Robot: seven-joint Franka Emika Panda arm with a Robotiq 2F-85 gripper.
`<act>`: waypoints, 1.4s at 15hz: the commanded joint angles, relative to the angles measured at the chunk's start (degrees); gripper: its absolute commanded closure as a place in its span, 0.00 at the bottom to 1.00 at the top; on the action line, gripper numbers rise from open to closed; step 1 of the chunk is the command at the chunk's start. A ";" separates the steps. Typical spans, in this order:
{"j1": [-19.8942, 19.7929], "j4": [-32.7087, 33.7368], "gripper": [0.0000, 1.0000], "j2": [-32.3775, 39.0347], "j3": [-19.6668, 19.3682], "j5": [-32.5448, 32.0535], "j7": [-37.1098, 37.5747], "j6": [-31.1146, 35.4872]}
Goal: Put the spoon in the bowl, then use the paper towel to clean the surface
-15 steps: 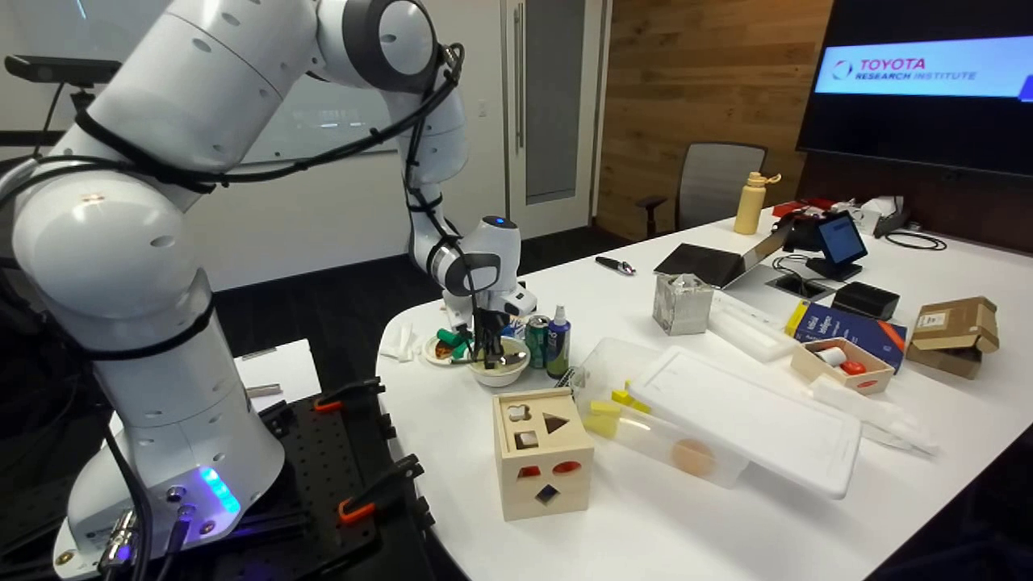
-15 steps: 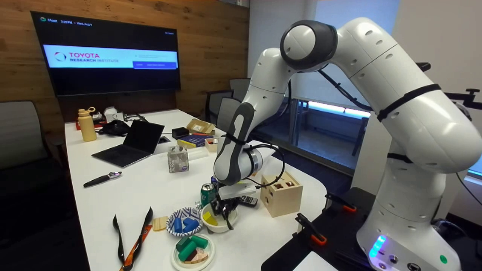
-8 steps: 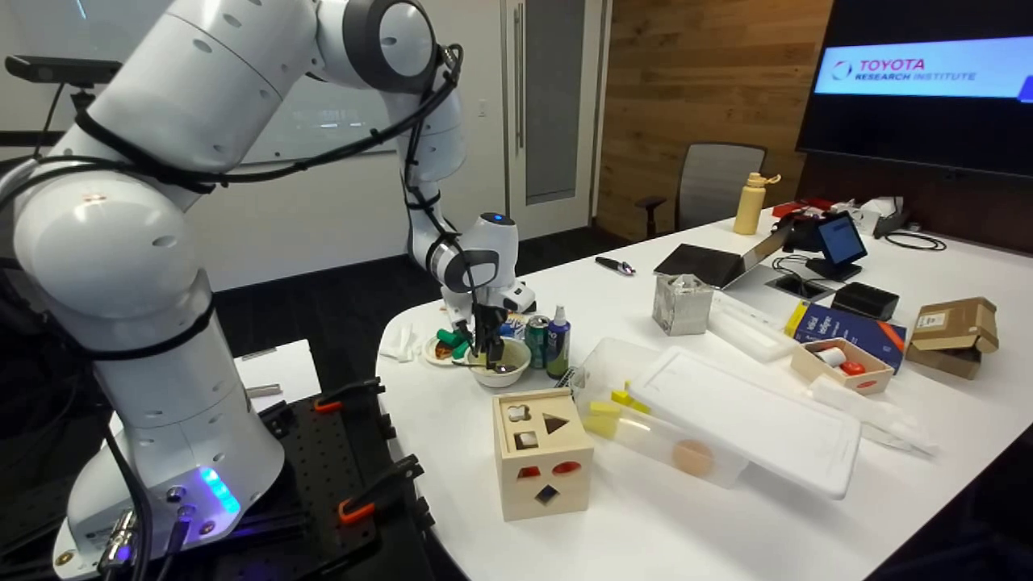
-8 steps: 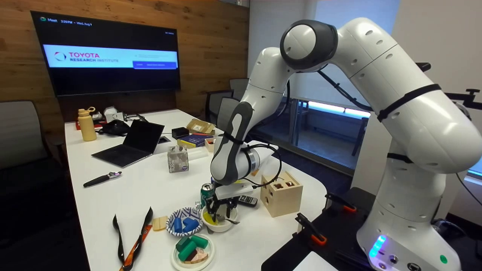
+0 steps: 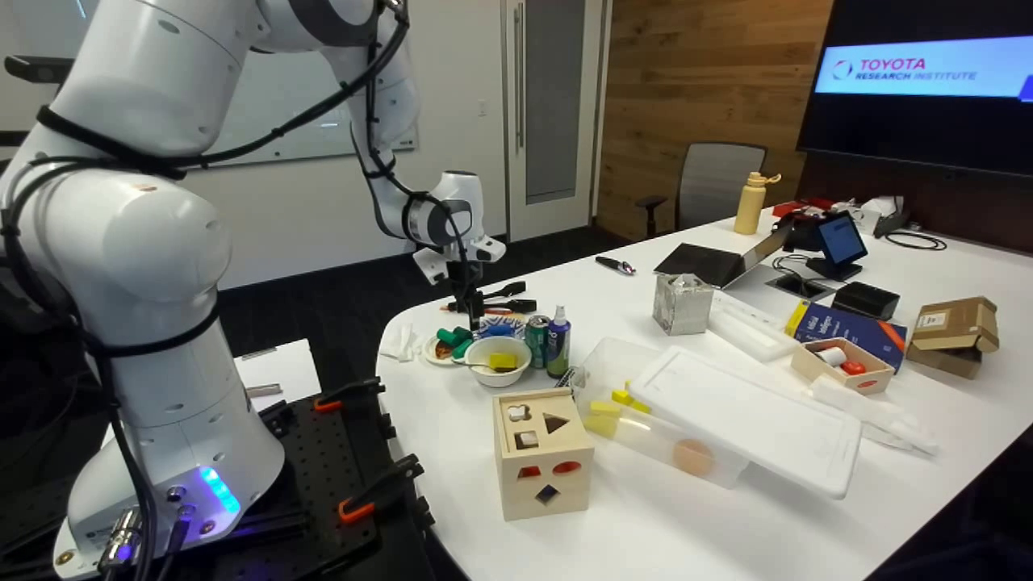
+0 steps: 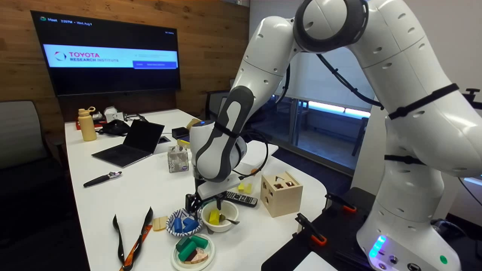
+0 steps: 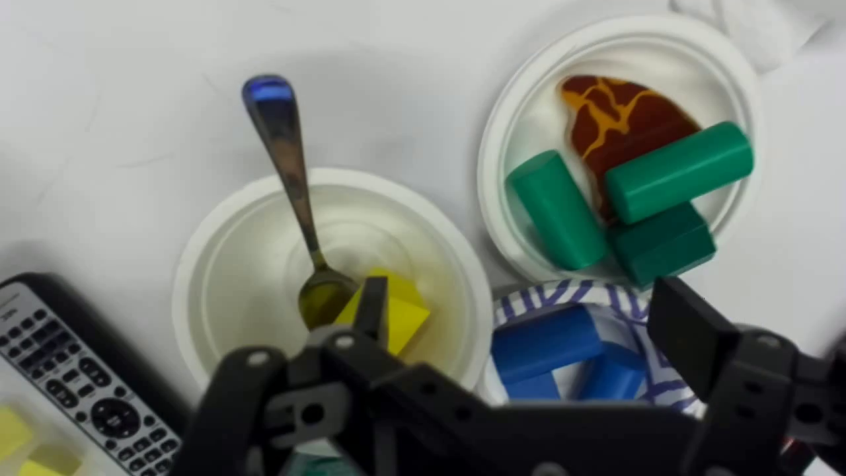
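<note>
The spoon leans in the bowl, and the tool, gaping wide on nothing, has what I take for the paper towel, likely next, lying across the plate of green blocks from it.

The worktop is white. Towards a rounded corner, the bowl is off-white, the spoon silver with brown and blue gleams, the block in the bowl lemon yellow. The patterned bowl wears geometric violet-blue lines on white, its blocks plain blue; the plate is white, its cylinders green, its flat piece reddish brown veined with orange. The gripper is black. Towards another rounded corner, the shape-sorter cube is pale wood; by a long edge, the bottle is soft yellow
</note>
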 commanded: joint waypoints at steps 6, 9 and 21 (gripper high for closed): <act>3.46 -2.08 0.00 -0.65 5.76 0.49 8.02 -1.27; 3.14 -1.59 0.00 0.93 8.41 2.11 8.71 -0.03; -3.51 3.79 0.00 15.20 16.65 6.44 -0.56 17.08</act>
